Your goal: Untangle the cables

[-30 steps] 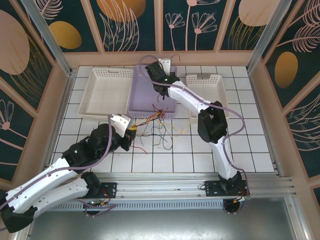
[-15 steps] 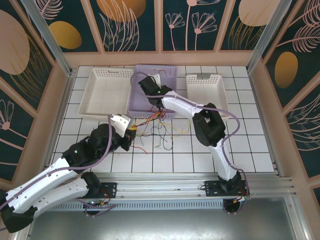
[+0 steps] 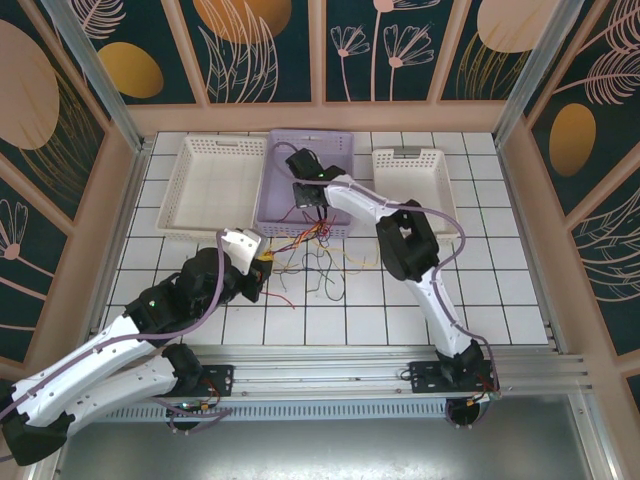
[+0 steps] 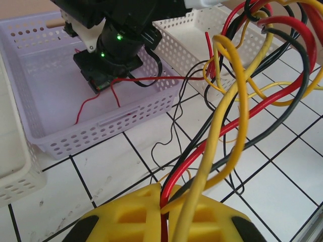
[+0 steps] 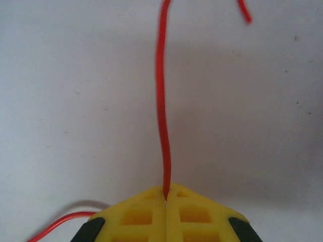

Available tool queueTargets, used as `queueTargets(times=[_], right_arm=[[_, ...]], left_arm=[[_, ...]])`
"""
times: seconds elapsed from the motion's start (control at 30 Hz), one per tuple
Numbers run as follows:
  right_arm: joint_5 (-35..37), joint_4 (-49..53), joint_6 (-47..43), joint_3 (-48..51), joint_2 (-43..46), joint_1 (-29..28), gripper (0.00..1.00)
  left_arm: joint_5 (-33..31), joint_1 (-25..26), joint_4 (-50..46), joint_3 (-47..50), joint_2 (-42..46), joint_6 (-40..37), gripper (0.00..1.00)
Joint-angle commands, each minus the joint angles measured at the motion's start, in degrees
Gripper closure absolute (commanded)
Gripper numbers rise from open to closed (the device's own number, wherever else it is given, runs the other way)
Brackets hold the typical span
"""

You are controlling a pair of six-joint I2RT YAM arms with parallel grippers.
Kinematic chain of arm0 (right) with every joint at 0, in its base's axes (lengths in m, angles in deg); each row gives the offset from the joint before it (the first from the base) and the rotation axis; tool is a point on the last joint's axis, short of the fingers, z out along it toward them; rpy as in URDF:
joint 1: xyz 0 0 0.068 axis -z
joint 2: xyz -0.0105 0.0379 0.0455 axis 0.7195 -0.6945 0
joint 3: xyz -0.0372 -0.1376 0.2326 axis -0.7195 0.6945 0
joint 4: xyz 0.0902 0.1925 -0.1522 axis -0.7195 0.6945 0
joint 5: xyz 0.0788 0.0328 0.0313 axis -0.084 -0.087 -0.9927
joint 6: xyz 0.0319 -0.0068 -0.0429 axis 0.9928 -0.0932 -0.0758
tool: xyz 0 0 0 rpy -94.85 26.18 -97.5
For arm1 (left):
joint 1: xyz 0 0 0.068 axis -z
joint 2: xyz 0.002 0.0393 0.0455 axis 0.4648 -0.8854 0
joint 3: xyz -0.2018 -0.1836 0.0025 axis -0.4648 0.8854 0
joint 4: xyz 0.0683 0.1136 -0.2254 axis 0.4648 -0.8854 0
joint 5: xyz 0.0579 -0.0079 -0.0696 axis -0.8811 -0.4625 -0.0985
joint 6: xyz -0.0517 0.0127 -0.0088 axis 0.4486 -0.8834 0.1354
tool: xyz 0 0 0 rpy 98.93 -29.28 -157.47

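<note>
A tangle of red, yellow and black cables [image 3: 318, 250] lies on the white tiles just in front of the purple basket [image 3: 272, 212]. My left gripper [image 3: 263, 267] is at the tangle's left end. Seen from the left wrist, it [image 4: 164, 200] is shut on a bundle of red, yellow and black cables [image 4: 237, 116] that loops up and to the right. My right gripper [image 3: 305, 196] hangs inside the purple basket [image 4: 101, 136], shut on a thin red cable [image 5: 161, 101]. That red cable [image 4: 151, 79] runs out over the basket's rim to the tangle.
A white basket [image 3: 215, 185] stands left of the purple one and another white basket [image 3: 415, 180] stands right of it. The right arm's elbow [image 3: 405, 245] hovers over the tangle's right side. Wooden walls enclose the tiled floor.
The right gripper has moved from the purple basket's back edge toward its front, down into the basket, with the red cable in it. The left arm has not moved.
</note>
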Motion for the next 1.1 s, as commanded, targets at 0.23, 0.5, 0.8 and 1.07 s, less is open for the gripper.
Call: queueTargets(times=[0.23,0.5,0.8,1.07], right_arm=[[-3.11,8.92,1.68,-9.6,-4.25,4.88,1.0],[-3.8,11.12,0.1,-12.32,-2.85,5.66,0.88],[-1.89,13.28,-0.72,-15.4,3.41,5.17,0.56],[-2.75,11.13,-0.82,-12.39,16.06,5.2,0.44]], left_arm=[[0.51,-0.22,1.61,0.15,-0.45,-0.46,1.0],[0.6,-0.22,1.61,0.16,-0.61,-0.45,1.0],[0.82,-0.22,1.6,0.16,-0.77,-0.5,1.0],[1.72,-0.2,1.58,0.09,-2.24,-0.38,1.0]])
